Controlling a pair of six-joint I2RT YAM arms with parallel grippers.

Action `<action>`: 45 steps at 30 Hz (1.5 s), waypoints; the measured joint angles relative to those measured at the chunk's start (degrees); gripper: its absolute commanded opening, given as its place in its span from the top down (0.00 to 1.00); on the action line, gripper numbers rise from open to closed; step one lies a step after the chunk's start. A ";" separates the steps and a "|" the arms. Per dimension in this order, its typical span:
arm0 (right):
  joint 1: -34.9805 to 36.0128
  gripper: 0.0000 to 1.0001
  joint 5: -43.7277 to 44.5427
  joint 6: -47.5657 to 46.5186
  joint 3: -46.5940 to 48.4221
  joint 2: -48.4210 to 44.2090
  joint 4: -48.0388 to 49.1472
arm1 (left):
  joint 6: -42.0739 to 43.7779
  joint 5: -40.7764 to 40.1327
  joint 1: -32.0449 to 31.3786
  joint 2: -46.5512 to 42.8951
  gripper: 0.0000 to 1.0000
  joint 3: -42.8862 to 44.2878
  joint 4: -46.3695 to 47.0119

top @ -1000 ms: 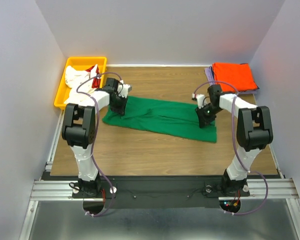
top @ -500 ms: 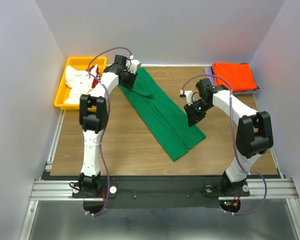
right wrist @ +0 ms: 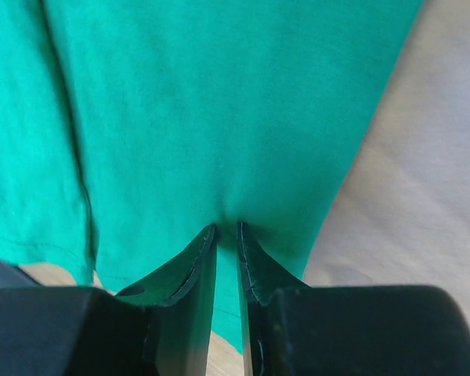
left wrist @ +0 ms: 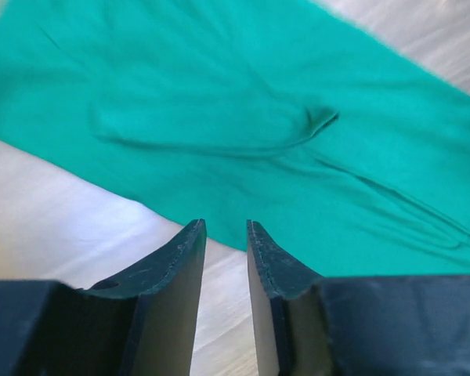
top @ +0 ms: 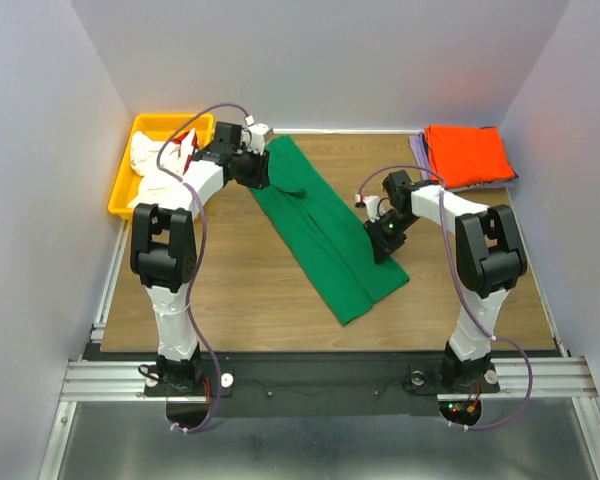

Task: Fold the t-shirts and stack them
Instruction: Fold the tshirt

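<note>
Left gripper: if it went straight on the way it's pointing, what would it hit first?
Most likely the green trousers, whose near edge lies just beyond the tips of the open left gripper. Bare table shows beside that edge, and the gripper's height above the cloth is unclear.

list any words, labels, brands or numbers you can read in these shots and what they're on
No text can be read in any view.
green trousers: plain cloth, no print or tag showing, also up close in both wrist views.
orange shirt: plain, nothing printed that shows.
white shirts in the yellow bin: red patches, too small to tell whether they are lettering.
</note>
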 measured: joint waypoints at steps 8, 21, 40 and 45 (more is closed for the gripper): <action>10.56 0.78 -7.19 2.25 -8.87 -4.09 0.37 | -3.58 0.20 -0.63 6.27 0.64 -1.05 0.04; 16.09 0.69 -13.33 6.91 -5.33 -1.42 -1.60 | -6.97 0.20 -2.08 18.58 0.68 10.62 0.13; 1.22 0.69 -1.44 5.95 15.91 5.70 -0.90 | -10.03 1.03 -1.42 32.37 0.49 33.79 0.04; 1.55 0.67 -1.66 6.03 15.06 3.06 -1.25 | -4.72 4.42 -1.16 17.92 0.45 18.40 -0.26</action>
